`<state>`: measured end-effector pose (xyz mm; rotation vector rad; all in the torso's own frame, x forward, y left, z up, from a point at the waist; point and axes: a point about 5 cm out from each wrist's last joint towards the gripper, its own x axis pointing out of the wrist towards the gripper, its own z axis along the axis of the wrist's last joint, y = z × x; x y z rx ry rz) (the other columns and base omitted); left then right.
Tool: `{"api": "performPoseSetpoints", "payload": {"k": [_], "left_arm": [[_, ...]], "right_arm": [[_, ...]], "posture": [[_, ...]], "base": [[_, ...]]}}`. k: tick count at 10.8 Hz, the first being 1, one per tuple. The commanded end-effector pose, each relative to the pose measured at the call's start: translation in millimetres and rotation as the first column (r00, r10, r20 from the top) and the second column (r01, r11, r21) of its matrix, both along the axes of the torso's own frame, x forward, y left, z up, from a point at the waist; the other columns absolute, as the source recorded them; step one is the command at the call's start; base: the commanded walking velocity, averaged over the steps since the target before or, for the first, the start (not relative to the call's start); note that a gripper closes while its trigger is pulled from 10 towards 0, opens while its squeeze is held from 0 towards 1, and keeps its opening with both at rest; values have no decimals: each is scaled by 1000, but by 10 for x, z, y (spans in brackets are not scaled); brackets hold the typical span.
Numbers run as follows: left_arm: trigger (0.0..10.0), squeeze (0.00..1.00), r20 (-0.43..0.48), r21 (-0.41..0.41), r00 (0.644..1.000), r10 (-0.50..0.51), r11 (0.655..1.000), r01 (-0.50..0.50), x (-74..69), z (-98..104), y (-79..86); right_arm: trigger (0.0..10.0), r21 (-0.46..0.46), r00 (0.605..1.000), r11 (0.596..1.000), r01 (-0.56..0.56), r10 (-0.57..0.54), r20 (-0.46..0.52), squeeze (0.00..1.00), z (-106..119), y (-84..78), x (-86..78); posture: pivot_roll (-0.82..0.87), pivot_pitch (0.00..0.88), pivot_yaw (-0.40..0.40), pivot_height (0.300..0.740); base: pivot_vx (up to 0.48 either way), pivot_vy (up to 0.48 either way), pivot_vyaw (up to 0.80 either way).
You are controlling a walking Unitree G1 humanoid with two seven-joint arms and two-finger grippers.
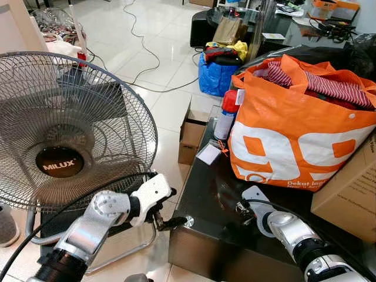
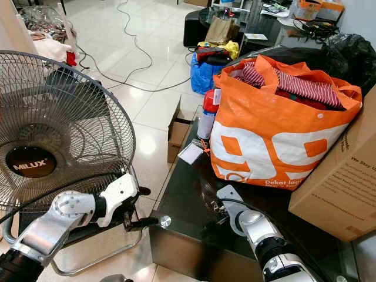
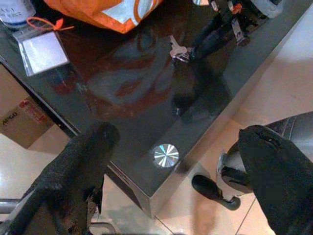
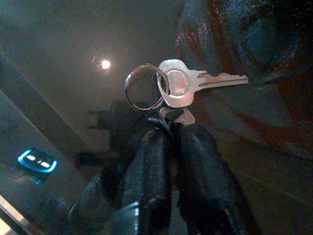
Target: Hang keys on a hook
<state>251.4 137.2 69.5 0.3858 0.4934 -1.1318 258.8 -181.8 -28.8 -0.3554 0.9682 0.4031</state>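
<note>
The right claw (image 4: 171, 129) was pinched shut on the keys (image 4: 178, 85), which were held above the glossy black counter (image 3: 132, 98) just past its fingertips, ring and silver key splayed ahead. The orange bag (image 1: 299, 129) stood farther back on the counter. The left claw (image 3: 171, 196) hung spread wide over the counter's near corner.

Second key (image 4: 177, 116) behind end effector fingertips (image 4: 157, 142)

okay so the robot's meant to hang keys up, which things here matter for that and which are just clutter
Matters: keys, pinched in the right end effector over the black table.

Clutter: orange bag, fan, cardboard box, spray can, card tag. I see no hook.
</note>
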Motion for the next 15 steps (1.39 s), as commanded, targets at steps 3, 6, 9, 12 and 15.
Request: {"api": "performPoseSetpoints", "payload": {"k": [3,6,9,12,15], "left_arm": [[10000,0,36,-3,999,-16,1000,16,47,60,-21],[10000,0,56,-1,998,3,1000,-3,82,87,34],[10000,0,95,-5,995,10,1000,-10,160,140,43],[10000,0,205,-141,952,227,970,-200,296,319,117],[10000,0,360,-249,796,486,873,-420,441,551,222]], "right_arm": [[0,2,1000,1000,7,-7,23,0,55,-61,48],[0,79,989,994,-81,70,132,0,347,-212,-7],[0,179,978,980,-83,46,205,0,676,-362,-105],[0,464,919,875,140,-290,268,0,955,-293,-72],[0,495,772,844,205,-451,448,0,1245,-166,-83]], "posture": [[28,0,-63,740],[21,0,-44,740],[8,0,-25,740],[4,0,-19,740],[-21,0,5,740]], "base": [[0,0,0],[0,0,0],[0,0,0],[0,0,0],[0,0,0]]}}
